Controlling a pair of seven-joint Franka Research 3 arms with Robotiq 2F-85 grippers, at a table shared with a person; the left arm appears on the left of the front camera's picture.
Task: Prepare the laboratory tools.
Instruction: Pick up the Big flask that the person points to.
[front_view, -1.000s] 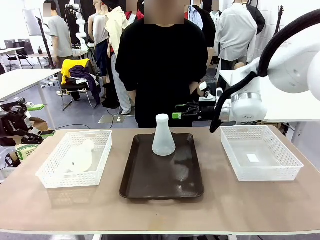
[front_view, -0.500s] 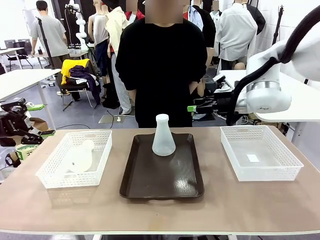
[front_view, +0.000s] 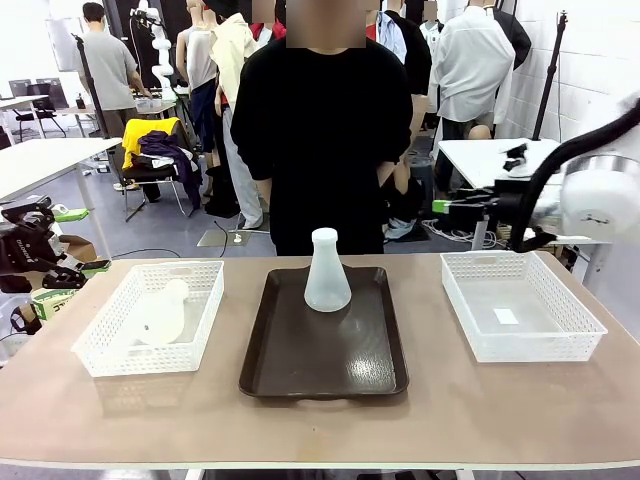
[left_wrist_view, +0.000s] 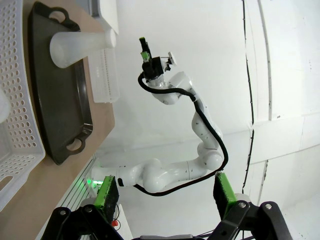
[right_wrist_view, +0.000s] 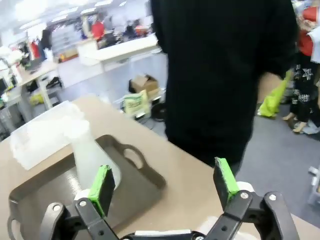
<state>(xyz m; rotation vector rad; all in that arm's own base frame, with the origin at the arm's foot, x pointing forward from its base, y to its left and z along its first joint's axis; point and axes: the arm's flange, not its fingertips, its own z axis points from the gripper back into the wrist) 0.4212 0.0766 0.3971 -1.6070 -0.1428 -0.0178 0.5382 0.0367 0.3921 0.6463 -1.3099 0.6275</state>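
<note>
One flask (front_view: 327, 272) stands upright near the far edge of the tray (front_view: 320, 375). The other flask (front_view: 163, 312) lies on its side in the left basket (front_view: 108, 350). Both grippers are spread and empty — the right gripper (front_view: 445, 206) hangs above the table's (front_view: 320, 430) far right edge, the left gripper (left_wrist_view: 165, 192) off its left edge.

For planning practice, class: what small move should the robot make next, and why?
Probably bring the open left tool toward the flask lying in the left basket: it is nearest, and the other flask already stands upright on the tray.
</note>
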